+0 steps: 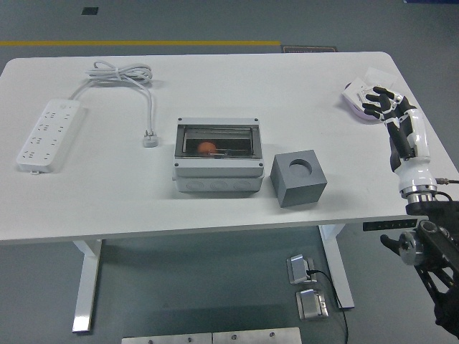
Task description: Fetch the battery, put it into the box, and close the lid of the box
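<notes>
Bright, even overhead light; soft shadows beneath the table (pixel 215 43); sharp focus throughout.

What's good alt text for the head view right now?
The robot's right hand hovers, fingers spread, over a white packet at the table's far right. A grey box with an orange item inside sits mid-table, beside a grey cube; a power strip lies left.

White object (pixel 356 100) partly behind right hand (pixel 380 102)
</notes>
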`<action>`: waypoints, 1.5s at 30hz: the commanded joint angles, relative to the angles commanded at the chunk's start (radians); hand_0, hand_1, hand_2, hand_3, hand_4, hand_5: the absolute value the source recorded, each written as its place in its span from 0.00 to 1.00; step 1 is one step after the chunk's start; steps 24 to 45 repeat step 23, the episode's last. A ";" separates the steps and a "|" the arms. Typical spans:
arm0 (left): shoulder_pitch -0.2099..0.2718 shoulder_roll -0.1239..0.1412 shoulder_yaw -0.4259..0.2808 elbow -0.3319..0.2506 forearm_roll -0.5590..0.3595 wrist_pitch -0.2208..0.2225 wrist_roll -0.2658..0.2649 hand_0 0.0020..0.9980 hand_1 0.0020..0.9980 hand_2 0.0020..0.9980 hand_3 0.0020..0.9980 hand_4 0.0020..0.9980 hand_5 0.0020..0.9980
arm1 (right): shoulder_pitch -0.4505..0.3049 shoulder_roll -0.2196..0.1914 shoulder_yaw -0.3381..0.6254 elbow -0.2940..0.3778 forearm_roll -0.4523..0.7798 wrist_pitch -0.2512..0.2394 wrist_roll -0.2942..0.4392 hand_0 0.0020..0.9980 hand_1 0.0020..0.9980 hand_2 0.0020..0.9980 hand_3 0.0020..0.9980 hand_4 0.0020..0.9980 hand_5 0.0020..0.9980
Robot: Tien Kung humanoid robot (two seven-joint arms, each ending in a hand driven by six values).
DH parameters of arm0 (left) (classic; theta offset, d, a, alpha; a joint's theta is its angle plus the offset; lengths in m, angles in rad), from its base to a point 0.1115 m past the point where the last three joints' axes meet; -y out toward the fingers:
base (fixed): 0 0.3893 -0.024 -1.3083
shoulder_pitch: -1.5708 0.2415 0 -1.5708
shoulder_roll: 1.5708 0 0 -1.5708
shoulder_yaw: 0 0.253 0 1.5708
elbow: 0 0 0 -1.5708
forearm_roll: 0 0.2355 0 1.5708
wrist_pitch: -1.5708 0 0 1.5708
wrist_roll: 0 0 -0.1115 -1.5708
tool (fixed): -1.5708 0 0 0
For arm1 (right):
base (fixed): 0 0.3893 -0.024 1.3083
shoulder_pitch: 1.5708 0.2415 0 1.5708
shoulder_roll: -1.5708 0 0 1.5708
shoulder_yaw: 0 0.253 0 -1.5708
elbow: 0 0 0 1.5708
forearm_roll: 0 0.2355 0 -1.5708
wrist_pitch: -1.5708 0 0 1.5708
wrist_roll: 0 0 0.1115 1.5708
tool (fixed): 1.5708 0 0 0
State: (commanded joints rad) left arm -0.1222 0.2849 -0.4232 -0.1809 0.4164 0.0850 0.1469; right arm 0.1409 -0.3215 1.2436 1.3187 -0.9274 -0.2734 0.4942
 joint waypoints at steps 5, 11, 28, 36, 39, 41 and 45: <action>0.000 0.002 -0.011 -0.001 0.022 -0.002 0.006 0.63 0.70 0.61 0.60 0.68 0.10 | 0.003 -0.008 0.001 0.010 0.066 0.013 0.021 0.69 0.63 0.67 0.69 0.93 0.69; -0.007 0.008 -0.017 -0.001 0.036 -0.003 0.008 0.63 0.70 0.61 0.60 0.68 0.10 | 0.012 -0.011 0.004 0.030 0.080 0.013 0.026 0.69 0.63 0.67 0.69 0.93 0.69; -0.017 0.021 -0.028 0.000 0.049 -0.004 0.011 0.63 0.70 0.62 0.60 0.68 0.10 | 0.019 -0.002 -0.013 0.025 0.069 0.005 0.023 0.69 0.63 0.67 0.69 0.93 0.68; -0.017 0.021 -0.028 0.000 0.049 -0.004 0.011 0.63 0.70 0.62 0.60 0.68 0.10 | 0.019 -0.002 -0.013 0.025 0.069 0.005 0.023 0.69 0.63 0.67 0.69 0.93 0.68; -0.017 0.021 -0.028 0.000 0.049 -0.004 0.011 0.63 0.70 0.62 0.60 0.68 0.10 | 0.019 -0.002 -0.013 0.025 0.069 0.005 0.023 0.69 0.63 0.67 0.69 0.93 0.68; -0.017 0.021 -0.028 0.000 0.049 -0.004 0.011 0.63 0.70 0.62 0.60 0.68 0.10 | 0.019 -0.002 -0.013 0.025 0.069 0.005 0.023 0.69 0.63 0.67 0.69 0.93 0.68; -0.017 0.021 -0.028 0.000 0.049 -0.004 0.011 0.63 0.70 0.62 0.60 0.68 0.10 | 0.019 -0.002 -0.013 0.025 0.069 0.005 0.023 0.69 0.63 0.67 0.69 0.93 0.68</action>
